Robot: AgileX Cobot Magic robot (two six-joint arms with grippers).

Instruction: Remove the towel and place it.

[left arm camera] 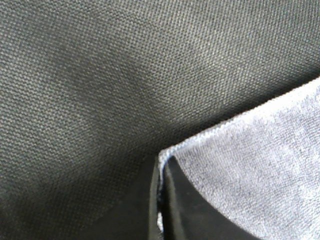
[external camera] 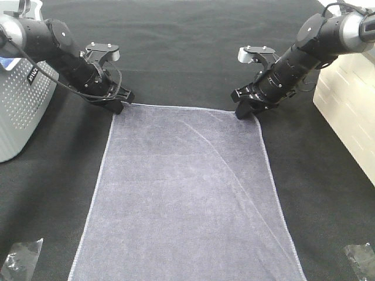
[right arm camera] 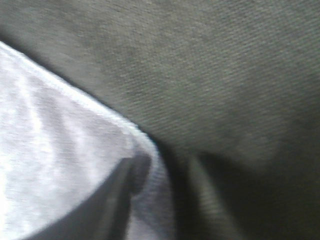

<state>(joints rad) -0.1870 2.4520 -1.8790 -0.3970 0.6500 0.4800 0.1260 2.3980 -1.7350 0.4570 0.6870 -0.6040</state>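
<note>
Overhead, the towel (external camera: 187,193) lies flat along the black tabletop (external camera: 193,52), with the left tool (external camera: 120,104) and the right tool (external camera: 246,110) each down at a far corner. From the left wrist, the left tool (left arm camera: 161,170) is clamped tight on a hemmed corner of the towel (left arm camera: 260,165). From the right wrist, though blurred, the right tool (right arm camera: 167,167) has its jaws apart astride the other corner of the towel (right arm camera: 60,150).
</note>
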